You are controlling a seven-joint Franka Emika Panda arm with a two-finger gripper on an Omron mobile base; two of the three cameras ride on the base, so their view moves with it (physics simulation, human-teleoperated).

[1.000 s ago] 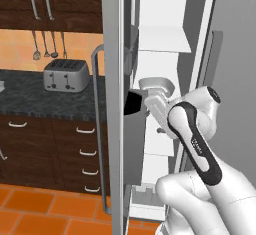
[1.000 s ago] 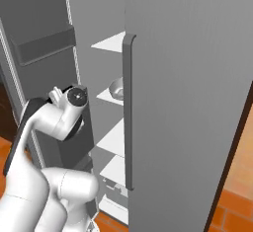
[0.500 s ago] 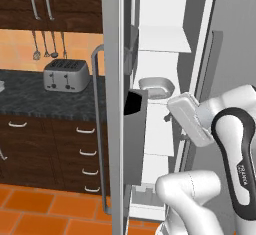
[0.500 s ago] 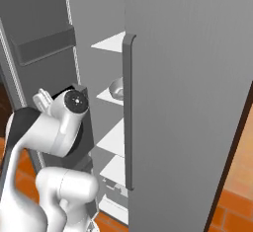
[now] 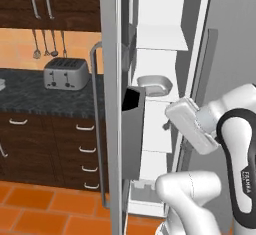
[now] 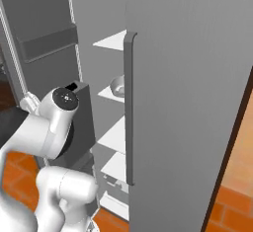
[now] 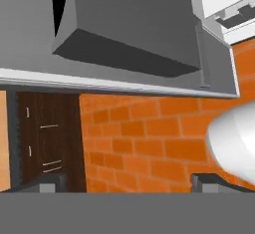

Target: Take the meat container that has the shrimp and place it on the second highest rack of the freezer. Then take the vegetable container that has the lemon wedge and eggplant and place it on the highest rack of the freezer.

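Close to the base, the arm bends back out of the freezer (image 5: 165,39), and the gripper (image 7: 127,180) points down at the orange floor tiles (image 7: 149,143) and the underside of a grey door bin (image 7: 124,34). Its two dark fingertips (image 7: 47,183) stand wide apart at the edges of the hand view with nothing between them.

Farther in, a shallow grey tray (image 5: 155,85) sits on a white shelf (image 5: 152,96) in the middle of the cabinet, also visible from the right past the door edge (image 6: 117,86). What it holds cannot be made out, so I cannot tell which container it is. One shelf stands above it, so it seems to sit on the second highest.

Such a tray looks light and stiff, with smooth walls that may slip. I would pinch one long rim near its middle and keep it level, since loose food inside would slide if tipped.

Beyond the door, a toaster (image 5: 62,74) rests on the dark counter (image 5: 45,96).
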